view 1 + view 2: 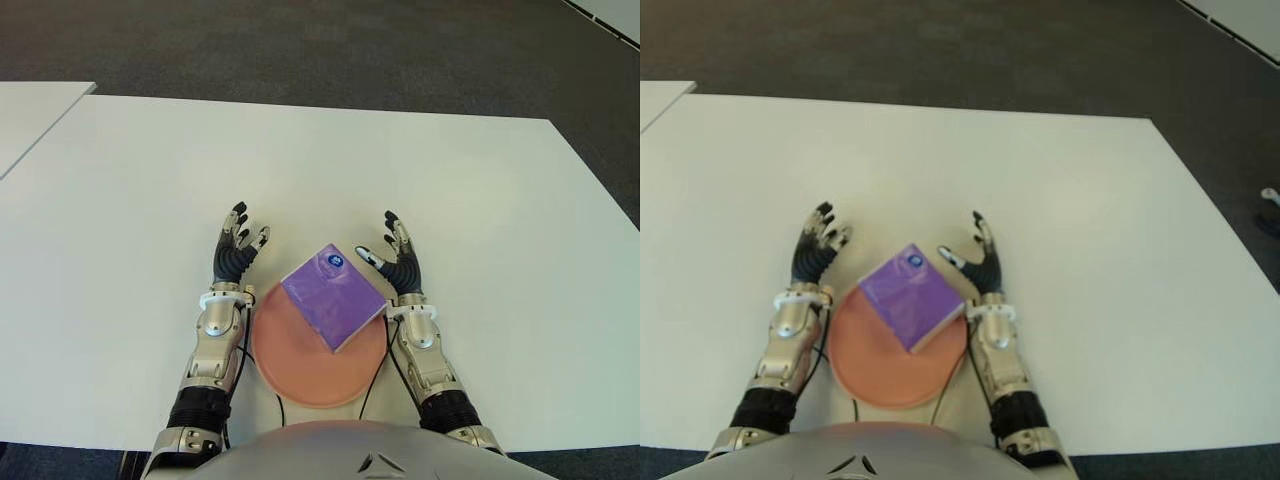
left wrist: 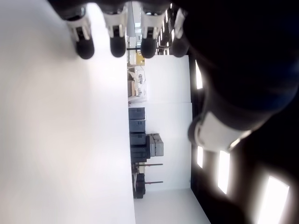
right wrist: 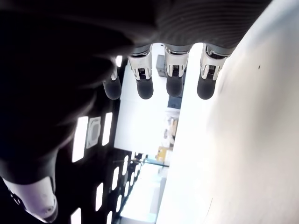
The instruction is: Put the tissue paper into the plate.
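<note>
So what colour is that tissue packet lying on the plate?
Purple, with a small dark blue round mark near one corner; the tissue packet shows best in the left eye view.

Tissue pack (image 1: pixel 333 297) on plate (image 1: pixel 300 370), between left hand (image 1: pixel 236 255), right hand (image 1: pixel 400 262).

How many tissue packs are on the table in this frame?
1. The purple tissue pack lies on the pink plate, its far corner overhanging the rim, between the open left hand and open right hand. Nothing suggests another is hidden.
</note>
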### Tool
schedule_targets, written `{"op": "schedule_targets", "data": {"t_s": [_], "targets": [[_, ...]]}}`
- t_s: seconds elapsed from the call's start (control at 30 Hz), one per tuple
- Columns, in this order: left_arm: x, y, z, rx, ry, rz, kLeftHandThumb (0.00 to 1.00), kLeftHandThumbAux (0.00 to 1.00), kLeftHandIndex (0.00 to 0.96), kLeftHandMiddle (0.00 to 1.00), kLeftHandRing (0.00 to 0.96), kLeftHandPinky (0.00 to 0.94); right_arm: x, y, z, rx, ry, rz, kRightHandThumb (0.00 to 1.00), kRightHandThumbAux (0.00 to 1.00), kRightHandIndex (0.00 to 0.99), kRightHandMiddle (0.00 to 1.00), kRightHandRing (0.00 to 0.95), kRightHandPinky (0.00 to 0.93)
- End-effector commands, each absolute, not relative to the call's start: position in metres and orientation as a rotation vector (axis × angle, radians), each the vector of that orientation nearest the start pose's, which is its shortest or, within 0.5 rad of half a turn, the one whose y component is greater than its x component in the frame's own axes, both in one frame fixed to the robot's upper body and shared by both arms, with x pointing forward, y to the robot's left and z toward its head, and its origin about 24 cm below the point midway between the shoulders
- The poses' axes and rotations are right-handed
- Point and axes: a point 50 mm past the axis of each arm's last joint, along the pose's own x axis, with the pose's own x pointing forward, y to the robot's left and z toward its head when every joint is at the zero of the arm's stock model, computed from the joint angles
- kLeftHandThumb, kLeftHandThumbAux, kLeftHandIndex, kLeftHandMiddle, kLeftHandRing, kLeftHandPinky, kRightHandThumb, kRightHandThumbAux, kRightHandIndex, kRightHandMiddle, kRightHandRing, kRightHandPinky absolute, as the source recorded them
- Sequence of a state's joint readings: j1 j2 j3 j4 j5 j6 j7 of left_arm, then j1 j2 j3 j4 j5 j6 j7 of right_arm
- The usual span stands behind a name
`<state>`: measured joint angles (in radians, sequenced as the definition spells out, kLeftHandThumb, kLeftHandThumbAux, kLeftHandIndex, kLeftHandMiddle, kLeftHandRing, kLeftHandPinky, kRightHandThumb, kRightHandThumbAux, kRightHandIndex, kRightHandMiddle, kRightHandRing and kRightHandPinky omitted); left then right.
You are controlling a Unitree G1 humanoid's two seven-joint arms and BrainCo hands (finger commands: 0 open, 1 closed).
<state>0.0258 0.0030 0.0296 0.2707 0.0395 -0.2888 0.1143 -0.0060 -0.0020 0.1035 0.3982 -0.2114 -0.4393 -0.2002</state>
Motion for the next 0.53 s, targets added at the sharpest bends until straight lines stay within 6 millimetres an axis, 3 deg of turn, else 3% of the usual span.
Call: {"op": "schedule_targets", "data": {"t_s": [0.03,0.53], "targets": [[0.238,0.1632,-0.0017,0.047,0.025,0.135,0.19,0.692,0.089,0.074,0.042,0.03,0.2248,-0.13,-0.0277,-0.186,0.03,-0.026,0.176,0.675,0.0,0.008,0.018,0.057],[0.2369,0.1631,-0.0038,0.05,0.007,0.125,0.192,0.695,0.088,0.08,0.049,0.038,0.2244,-0.1371,-0.0304,-0.118,-0.001,-0.12,0.125,0.704,0.0,0.013,0.016,0.032]]}}
